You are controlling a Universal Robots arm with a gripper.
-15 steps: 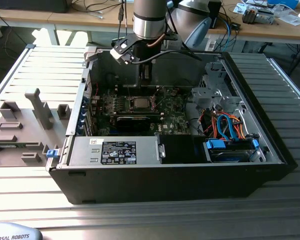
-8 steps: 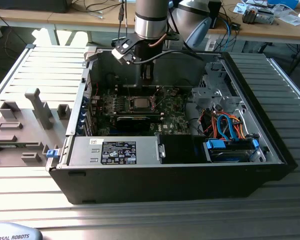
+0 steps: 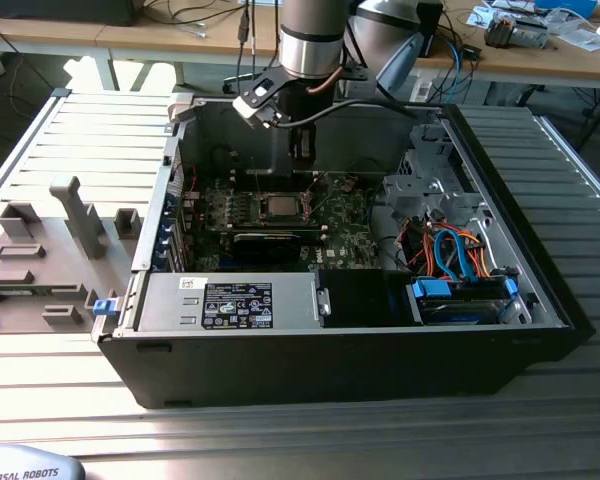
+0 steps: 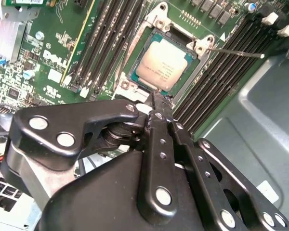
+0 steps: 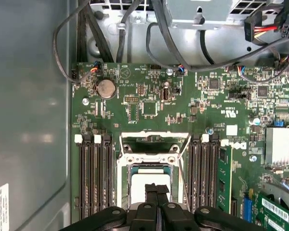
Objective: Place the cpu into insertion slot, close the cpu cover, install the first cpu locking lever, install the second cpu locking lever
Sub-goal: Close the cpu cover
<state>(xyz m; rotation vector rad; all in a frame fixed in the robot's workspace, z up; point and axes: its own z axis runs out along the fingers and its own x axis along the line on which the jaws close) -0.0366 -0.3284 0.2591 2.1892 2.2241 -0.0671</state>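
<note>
The cpu lies flat in the insertion slot on the green board, its dull silver top showing in both wrist views and in the exterior view. The cpu cover appears swung up off the chip at one end of the socket. A thin locking lever sticks out sideways from the socket, unlatched. My gripper is shut with nothing between its black fingers. It hangs a little above the board, with its tip over one edge of the cpu.
Long black memory slots flank the socket on both sides. The open case's walls surround the board. A drive cage with blue and orange cables sits at the exterior view's right, and grey fixtures stand on the table at its left.
</note>
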